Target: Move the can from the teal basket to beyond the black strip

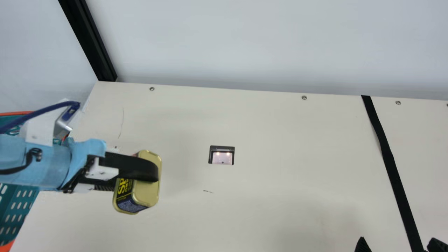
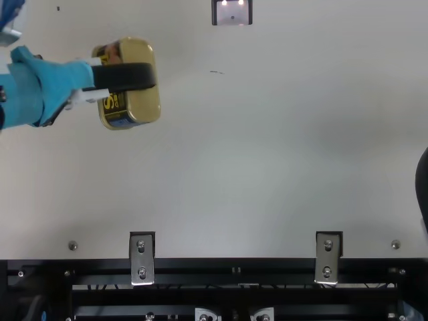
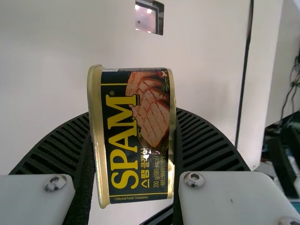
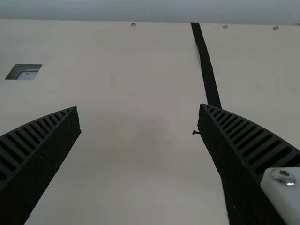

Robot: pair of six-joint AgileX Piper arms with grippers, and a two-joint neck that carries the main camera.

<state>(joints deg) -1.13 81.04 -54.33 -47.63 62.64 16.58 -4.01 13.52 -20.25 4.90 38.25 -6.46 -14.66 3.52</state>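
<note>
1. The left gripper (image 1: 139, 176), at the left of the main view, is closed around the can (image 1: 147, 194), with one black finger pressed across each of its two opposite sides
2. In the left wrist view its ribbed fingers (image 3: 208, 145) stand only a can's thickness apart, both touching the gold metal, and the dark label with sliced meat and yellow lettering shows between them
3. The can is outside the teal basket (image 1: 15, 210), which sits at the left edge of the main view; in the top view the can is at the upper left, its flat gold face towards the right
4. It seems to be held up off the table (image 1: 262, 133), though the space beneath it is hard to judge
5. The black strip (image 1: 388, 157) slants down the right side of the main view, well apart from the can, which is on the basket's side of it
6. The right gripper (image 1: 398, 244), at the lower right of the main view, is spread wide and holds nothing; in the right wrist view table surface shows between its fingers (image 4: 248, 145)
</note>
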